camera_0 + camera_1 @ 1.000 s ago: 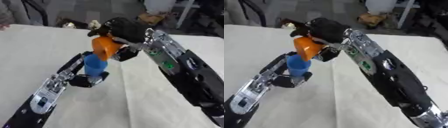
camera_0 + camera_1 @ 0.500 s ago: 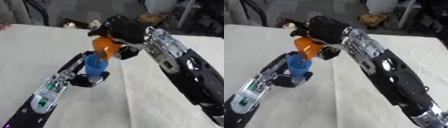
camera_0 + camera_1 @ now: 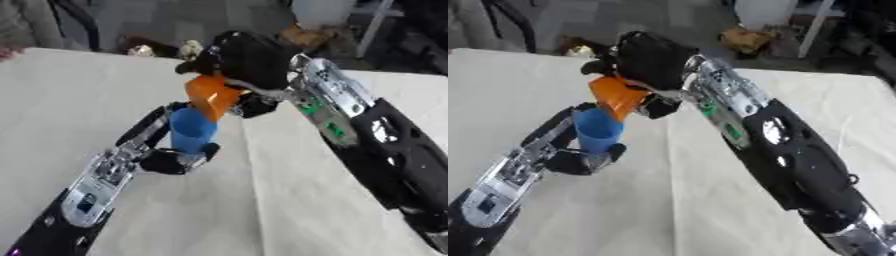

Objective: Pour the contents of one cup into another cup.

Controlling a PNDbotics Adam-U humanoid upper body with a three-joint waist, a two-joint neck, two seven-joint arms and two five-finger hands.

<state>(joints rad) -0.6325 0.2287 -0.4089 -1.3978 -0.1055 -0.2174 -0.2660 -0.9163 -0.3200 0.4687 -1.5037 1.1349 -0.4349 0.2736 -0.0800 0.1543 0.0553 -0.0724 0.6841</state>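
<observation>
Tilt of orange cup [image 3: 212, 95] has steepened over blue cup [image 3: 192, 130]. Right hand [image 3: 248, 59] fingers wrap orange; left hand [image 3: 171, 160] fingers clasp blue. Risk: mouths misalign, contents spill onto surface [image 3: 306, 210].

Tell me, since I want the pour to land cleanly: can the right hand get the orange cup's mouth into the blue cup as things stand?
Probably yes. The right hand holds the orange cup tipped, mouth down at the blue cup rim, which the left hand holds upright. Nothing lies between them.

Even, bright light falls across the pale table [image 3: 105, 90], casting only faint shadows. Everything looks soft and smeared by blur.
</observation>
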